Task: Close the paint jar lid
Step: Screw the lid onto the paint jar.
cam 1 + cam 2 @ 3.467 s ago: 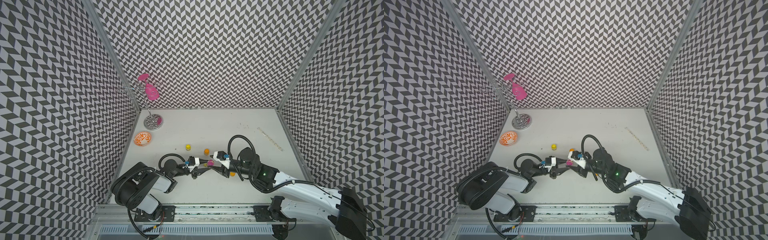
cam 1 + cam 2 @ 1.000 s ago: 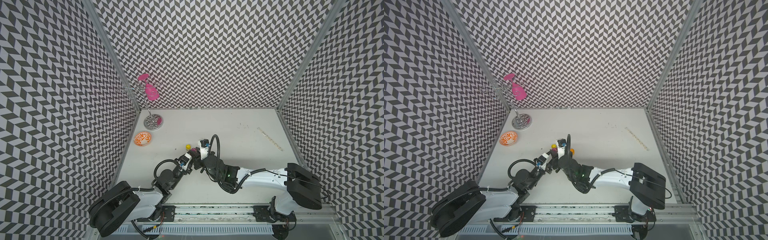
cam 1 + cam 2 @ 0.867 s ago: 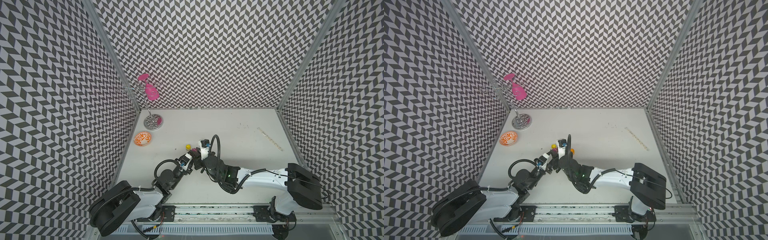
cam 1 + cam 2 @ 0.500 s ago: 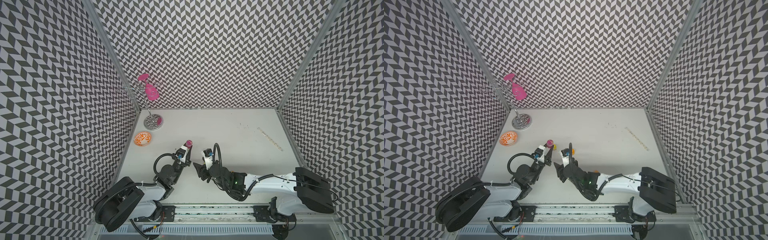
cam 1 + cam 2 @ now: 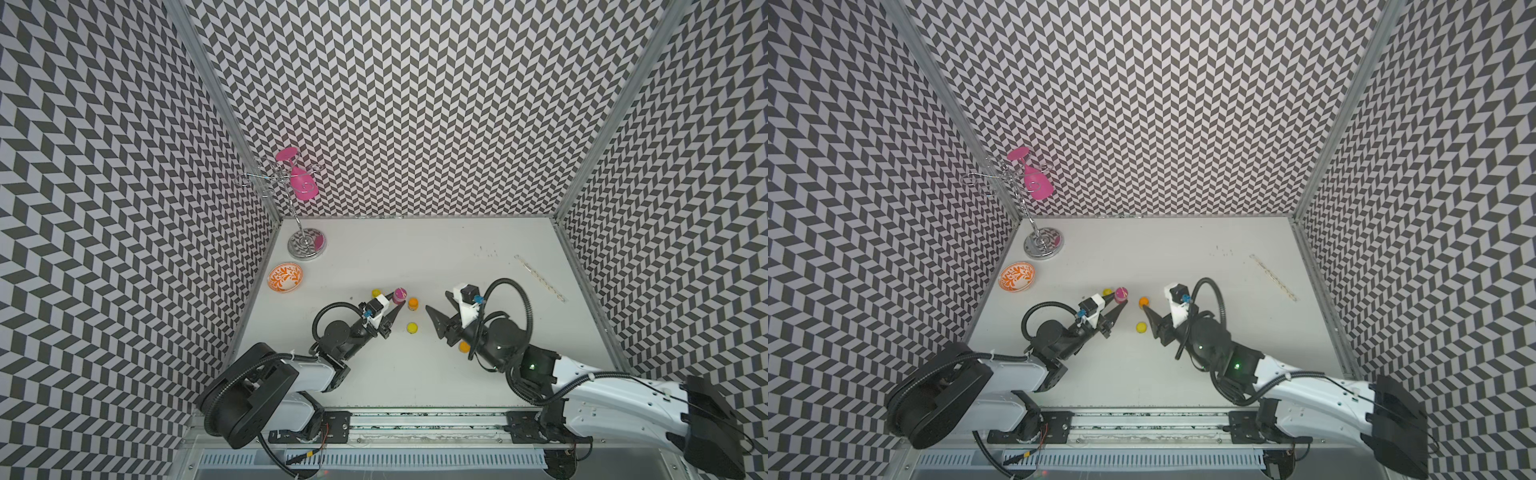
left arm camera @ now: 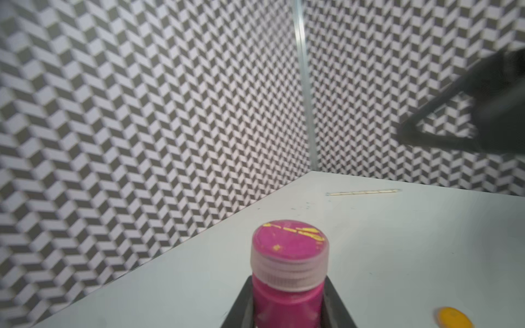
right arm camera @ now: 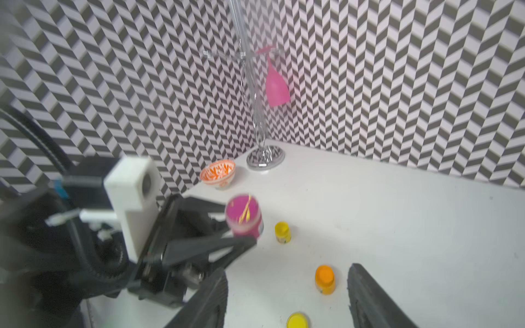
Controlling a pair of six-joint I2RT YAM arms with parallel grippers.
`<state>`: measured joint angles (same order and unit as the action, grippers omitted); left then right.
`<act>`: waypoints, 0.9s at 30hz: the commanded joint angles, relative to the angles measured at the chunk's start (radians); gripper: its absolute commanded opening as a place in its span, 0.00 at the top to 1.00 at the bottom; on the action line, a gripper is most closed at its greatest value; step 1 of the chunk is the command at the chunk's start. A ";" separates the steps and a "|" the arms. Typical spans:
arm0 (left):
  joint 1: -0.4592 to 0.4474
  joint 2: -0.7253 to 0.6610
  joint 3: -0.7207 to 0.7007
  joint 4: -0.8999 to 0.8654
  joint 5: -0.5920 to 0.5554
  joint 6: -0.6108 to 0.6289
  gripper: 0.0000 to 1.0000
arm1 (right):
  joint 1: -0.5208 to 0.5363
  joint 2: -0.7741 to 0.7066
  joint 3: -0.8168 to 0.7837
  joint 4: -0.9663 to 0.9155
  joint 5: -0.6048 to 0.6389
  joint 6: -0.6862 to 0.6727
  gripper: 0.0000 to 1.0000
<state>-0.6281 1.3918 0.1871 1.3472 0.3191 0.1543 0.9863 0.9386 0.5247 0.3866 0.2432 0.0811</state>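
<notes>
My left pincer (image 5: 395, 300) grips the pink paint jar (image 6: 287, 301) by its body, just beside a small orange jar (image 5: 412, 303) on the worktop (image 5: 415, 257); the lid (image 6: 290, 250) sits on its neck. My right pincer (image 5: 437, 302) stands parted, apart from it. The lid looks seated, though its tightness cannot be judged; a final twist may remain.

In a top view we see the left claw (image 5: 1119, 300) closed on the pink paint jar (image 5: 1121, 294). A small yellow jar (image 5: 1108, 292) stands just beside it. The right claw (image 5: 1153, 300) is apart from them, and its dark tip nearly meets an orange jar (image 5: 1144, 301). A yellow lid (image 5: 1141, 327) lies on the worktop (image 5: 1183, 257) between the two arms.
</notes>
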 commanded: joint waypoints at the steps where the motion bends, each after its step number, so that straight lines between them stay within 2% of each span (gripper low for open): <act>1: 0.001 0.068 0.041 0.102 0.377 -0.049 0.71 | -0.081 -0.060 -0.019 0.075 -0.410 -0.211 0.31; 5: 0.002 0.108 0.042 0.161 0.450 -0.071 0.70 | -0.086 -0.043 -0.011 0.022 -0.568 -0.344 0.31; 8: 0.002 0.112 0.047 0.154 0.468 -0.070 0.71 | -0.086 -0.007 -0.024 0.048 -0.649 -0.381 0.32; 14: 0.001 0.125 0.047 0.191 0.517 -0.093 0.71 | -0.086 0.046 -0.037 0.072 -0.648 -0.401 0.37; 18: 0.001 0.140 0.050 0.222 0.541 -0.113 0.71 | -0.088 0.052 -0.038 0.075 -0.648 -0.399 0.47; 27: 0.000 0.137 0.043 0.239 0.541 -0.119 0.71 | -0.090 0.101 -0.018 0.058 -0.665 -0.393 0.47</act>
<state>-0.6277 1.5288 0.2157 1.5181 0.8406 0.0513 0.9001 1.0260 0.4870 0.4129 -0.4019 -0.2966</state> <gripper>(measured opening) 0.332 0.527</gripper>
